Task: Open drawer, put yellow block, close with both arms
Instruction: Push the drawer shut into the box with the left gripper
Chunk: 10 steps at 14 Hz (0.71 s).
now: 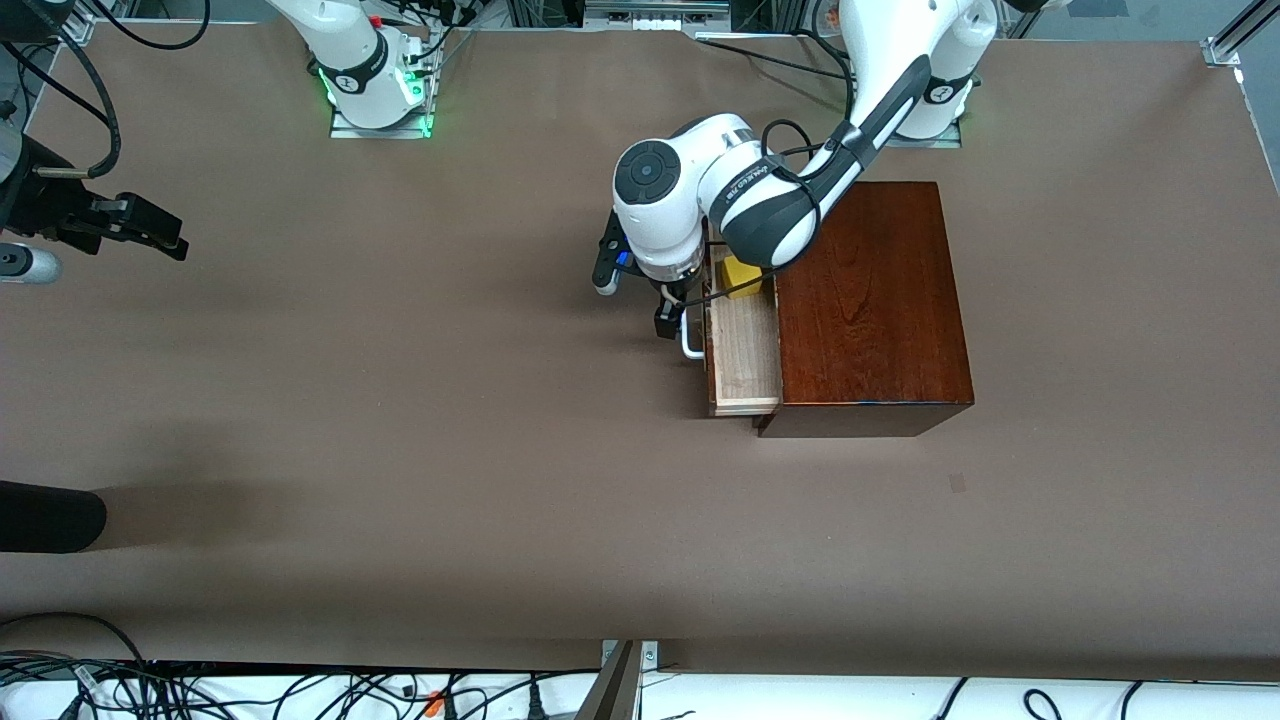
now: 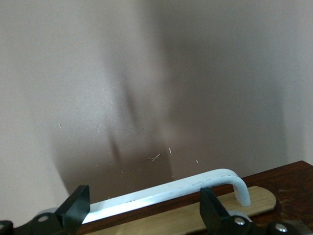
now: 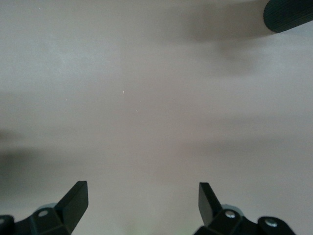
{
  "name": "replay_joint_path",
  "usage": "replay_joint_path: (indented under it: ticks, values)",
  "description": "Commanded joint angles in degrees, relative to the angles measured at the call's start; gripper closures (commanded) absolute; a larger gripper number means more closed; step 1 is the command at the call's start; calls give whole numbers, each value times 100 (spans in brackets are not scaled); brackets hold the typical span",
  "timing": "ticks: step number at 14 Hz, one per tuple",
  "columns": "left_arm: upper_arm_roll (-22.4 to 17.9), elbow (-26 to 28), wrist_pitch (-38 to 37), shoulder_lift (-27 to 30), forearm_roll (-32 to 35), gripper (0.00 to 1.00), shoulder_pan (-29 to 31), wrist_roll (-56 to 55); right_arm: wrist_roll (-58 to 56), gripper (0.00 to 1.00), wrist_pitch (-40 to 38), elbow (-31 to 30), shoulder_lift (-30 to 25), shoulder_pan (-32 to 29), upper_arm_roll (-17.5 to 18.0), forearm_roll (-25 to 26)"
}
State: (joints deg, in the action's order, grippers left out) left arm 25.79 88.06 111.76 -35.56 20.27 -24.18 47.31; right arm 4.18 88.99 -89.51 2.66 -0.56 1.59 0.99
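Note:
The reddish-brown wooden box [image 1: 870, 300] stands toward the left arm's end of the table. Its drawer [image 1: 745, 355] is pulled partway out, with the pale tray showing. The yellow block [image 1: 741, 276] lies in the tray, partly hidden under the left arm. My left gripper [image 1: 668, 318] [image 2: 144, 208] hangs open right at the white bar handle [image 1: 691, 345] [image 2: 166, 195], and the bar runs between its spread fingers [image 2: 77, 205] without being pinched. My right gripper [image 1: 160, 235] [image 3: 142, 200] waits open over bare table at the right arm's end.
A black rounded object [image 1: 50, 515] [image 3: 288, 14] juts in over the table at the right arm's end, nearer the front camera than the right gripper. Brown tabletop [image 1: 400, 420] spreads between it and the box. Cables [image 1: 200, 690] hang past the table's front edge.

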Motion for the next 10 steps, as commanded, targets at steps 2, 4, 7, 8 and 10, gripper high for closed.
replay_joint_path:
  ticks: [2,4,7,8,10]
  values:
    - [-101,106,-585,216,197,0,326,111,-5,0,180,-146,-134,-15,35,59]
    - [-83,80,-787,286,197,0,414,111,-66,0,294,-146,-117,-23,35,59]
    - [-83,80,-875,365,188,0,423,103,-84,0,321,-190,-125,-23,26,68]
    - [-100,80,-919,365,188,0,423,103,-189,0,330,-190,-125,-23,26,85]
    - [-92,63,-981,383,188,0,519,103,-313,0,356,-190,-134,-23,17,77]
